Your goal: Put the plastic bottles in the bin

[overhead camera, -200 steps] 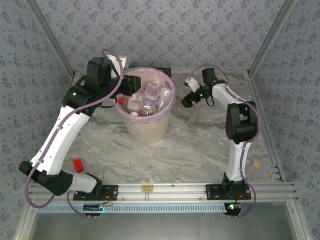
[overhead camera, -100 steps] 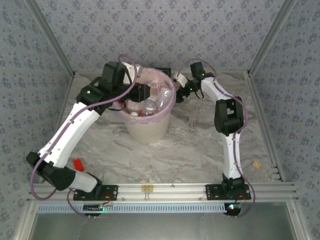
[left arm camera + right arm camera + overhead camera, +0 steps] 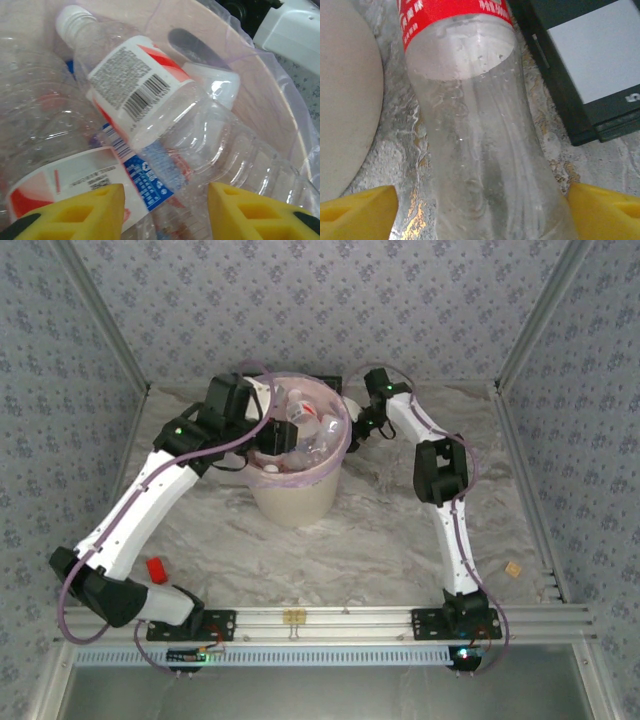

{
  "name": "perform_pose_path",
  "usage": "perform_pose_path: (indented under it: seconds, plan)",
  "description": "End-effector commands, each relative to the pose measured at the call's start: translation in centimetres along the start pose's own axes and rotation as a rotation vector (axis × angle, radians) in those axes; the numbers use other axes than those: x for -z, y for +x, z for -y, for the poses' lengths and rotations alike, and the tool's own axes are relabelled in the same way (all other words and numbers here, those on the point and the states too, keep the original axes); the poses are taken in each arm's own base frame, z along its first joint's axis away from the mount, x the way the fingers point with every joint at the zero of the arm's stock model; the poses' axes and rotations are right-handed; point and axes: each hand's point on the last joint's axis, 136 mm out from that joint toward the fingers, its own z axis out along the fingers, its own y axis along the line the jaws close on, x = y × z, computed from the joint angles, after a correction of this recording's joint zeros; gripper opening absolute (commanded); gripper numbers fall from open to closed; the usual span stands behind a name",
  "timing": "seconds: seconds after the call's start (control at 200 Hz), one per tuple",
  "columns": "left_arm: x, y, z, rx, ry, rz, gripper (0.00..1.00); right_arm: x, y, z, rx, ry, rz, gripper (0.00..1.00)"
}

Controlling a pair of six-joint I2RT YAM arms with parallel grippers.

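Beside the bin [image 3: 295, 502], on the marbled worktop [image 3: 400, 145]: red-labelled bottle [image 3: 470, 125], lying lengthwise between the fingers of the right claw [image 3: 482, 205]. Fingers spread wide, unclamped, clear gap on the bin side. Narrow lane, with bin wall on one flank and dark box [image 3: 580, 65] on the other.

Inside the bin: heaped bottles [image 3: 135, 85]. Left claw [image 3: 166, 205] above, fingers apart astride a blue-labelled bottle [image 3: 145, 175]; gripped or loose, cannot tell.

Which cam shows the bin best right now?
Top external: the whole cream bin with its pink liner and plastic bottles inside. Left wrist is a close-up of its inside wall behind the bottles. Right wrist catches a slice of its outer wall at the left edge.
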Motion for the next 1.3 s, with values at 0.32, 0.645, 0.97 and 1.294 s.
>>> perform_pose_path:
  seconds: [0.32, 0.645, 0.97, 1.294]
  plan:
    - [9.8, -6.9, 0.4, 0.013, 0.015, 0.317, 0.54, 2.3, 1.1, -0.9, 0.016, -0.008, -0.064, 0.57]
    - [9.4, -6.8, 0.6, 0.041, 0.046, 0.323, 0.57, 7.3, 2.5, -2.6, -0.039, -0.017, -0.051, 0.37]
    - [8.4, -9.6, 2.4, 0.199, 0.206, 0.41, 0.61, 18.1, 5.2, -3.1, -0.307, 0.237, 0.04, 0.31]
    - [7.2, -13.4, 4.4, 0.325, 0.267, 0.53, 0.79, 27.6, 6.0, -5.2, -0.662, 0.548, 0.225, 0.05]
